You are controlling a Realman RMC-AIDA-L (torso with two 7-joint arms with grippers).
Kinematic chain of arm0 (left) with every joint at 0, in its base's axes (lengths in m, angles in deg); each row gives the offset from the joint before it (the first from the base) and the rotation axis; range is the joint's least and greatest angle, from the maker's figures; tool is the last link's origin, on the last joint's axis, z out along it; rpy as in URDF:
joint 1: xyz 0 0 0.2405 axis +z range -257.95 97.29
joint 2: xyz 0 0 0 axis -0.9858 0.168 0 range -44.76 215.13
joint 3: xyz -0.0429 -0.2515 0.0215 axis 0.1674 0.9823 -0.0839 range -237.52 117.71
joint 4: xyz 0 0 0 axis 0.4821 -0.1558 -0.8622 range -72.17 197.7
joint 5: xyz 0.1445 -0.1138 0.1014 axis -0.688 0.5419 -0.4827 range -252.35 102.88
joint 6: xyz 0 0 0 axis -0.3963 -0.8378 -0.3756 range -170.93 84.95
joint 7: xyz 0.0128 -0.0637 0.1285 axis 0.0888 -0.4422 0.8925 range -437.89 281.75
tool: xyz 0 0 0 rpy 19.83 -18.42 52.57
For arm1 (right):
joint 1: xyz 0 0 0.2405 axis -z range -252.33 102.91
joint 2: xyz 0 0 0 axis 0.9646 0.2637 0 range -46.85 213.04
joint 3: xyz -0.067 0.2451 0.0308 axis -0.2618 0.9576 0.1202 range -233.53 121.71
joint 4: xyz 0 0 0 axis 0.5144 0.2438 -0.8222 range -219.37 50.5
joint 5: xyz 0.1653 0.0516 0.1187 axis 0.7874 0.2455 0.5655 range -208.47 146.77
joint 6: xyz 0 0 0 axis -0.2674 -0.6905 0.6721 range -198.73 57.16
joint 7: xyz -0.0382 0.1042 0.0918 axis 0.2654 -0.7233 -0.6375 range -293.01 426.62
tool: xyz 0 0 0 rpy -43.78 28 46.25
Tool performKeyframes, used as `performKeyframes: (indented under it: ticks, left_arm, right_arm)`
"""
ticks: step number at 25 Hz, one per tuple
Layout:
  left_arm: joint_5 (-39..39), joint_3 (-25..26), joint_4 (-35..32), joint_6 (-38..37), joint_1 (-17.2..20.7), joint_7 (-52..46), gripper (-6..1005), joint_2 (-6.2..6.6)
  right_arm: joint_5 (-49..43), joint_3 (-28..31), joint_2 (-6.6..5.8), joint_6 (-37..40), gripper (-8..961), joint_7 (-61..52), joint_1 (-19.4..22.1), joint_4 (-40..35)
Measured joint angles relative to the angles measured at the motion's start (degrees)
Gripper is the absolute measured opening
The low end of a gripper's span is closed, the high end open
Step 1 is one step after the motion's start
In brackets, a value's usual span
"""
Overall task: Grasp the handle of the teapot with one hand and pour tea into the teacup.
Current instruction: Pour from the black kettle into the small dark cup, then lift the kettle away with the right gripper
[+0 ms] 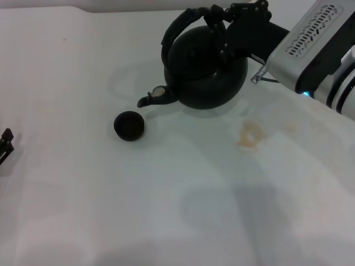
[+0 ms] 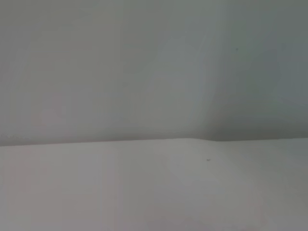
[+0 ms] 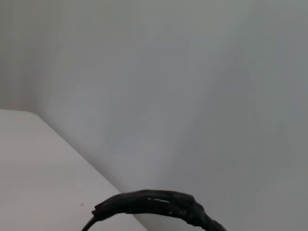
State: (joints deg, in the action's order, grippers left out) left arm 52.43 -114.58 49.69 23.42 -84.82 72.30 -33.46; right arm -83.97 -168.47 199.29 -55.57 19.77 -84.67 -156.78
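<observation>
The black round teapot (image 1: 208,69) is at the back middle of the white table in the head view. Its spout (image 1: 148,100) points left and down toward the tiny black teacup (image 1: 129,126), which stands on the table just left of the spout tip. The thick arched handle (image 1: 183,25) rises over the pot. My right gripper (image 1: 218,30) comes in from the right and is shut on the handle's right part. A piece of the handle shows in the right wrist view (image 3: 154,204). My left gripper (image 1: 5,143) is parked at the table's left edge.
A tan stain (image 1: 249,136) marks the table right of the cup, below the pot. The white table (image 1: 166,210) stretches toward me. The left wrist view shows only the table top (image 2: 144,192) and a grey wall.
</observation>
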Motion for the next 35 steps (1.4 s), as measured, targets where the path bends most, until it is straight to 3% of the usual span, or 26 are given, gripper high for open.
performKeyframes:
  ticks: [35]
  left_arm:
    - [-0.2, 0.0, 0.0, -0.1, -2.1, 1.1, 801, -0.09]
  right_arm:
    - [-0.2, -1.9, 0.0, -1.3, 115, 7.8, -2.6, 0.2]
